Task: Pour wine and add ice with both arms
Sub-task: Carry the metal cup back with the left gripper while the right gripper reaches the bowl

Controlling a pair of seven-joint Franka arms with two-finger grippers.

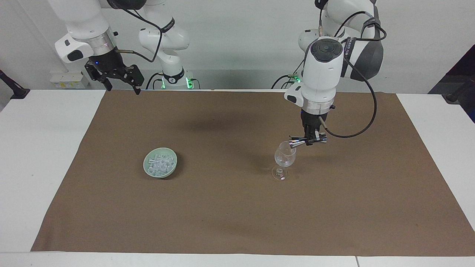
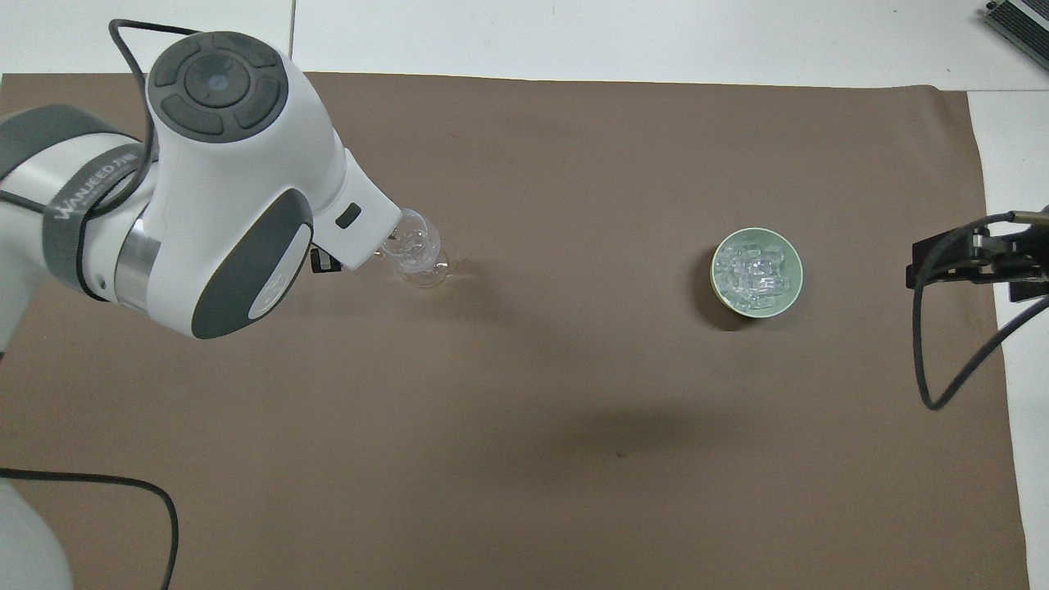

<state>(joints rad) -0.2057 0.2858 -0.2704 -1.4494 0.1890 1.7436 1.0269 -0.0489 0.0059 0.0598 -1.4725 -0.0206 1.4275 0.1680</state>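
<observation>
Ice (image 1: 160,163) sits in the bowl (image 1: 147,168), untouched. Left gripper (image 1: 308,140), clamped on a metal jigger (image 1: 297,141) tipped over the glass (image 1: 285,157), could knock it over; right gripper (image 1: 120,83) waits, spread apart.

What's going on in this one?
The left gripper is shut on a small metal jigger, held at the rim of the wine glass standing on the brown mat. The ice sits untouched in a green bowl toward the right arm's end. The right gripper waits open above the mat's edge.
</observation>
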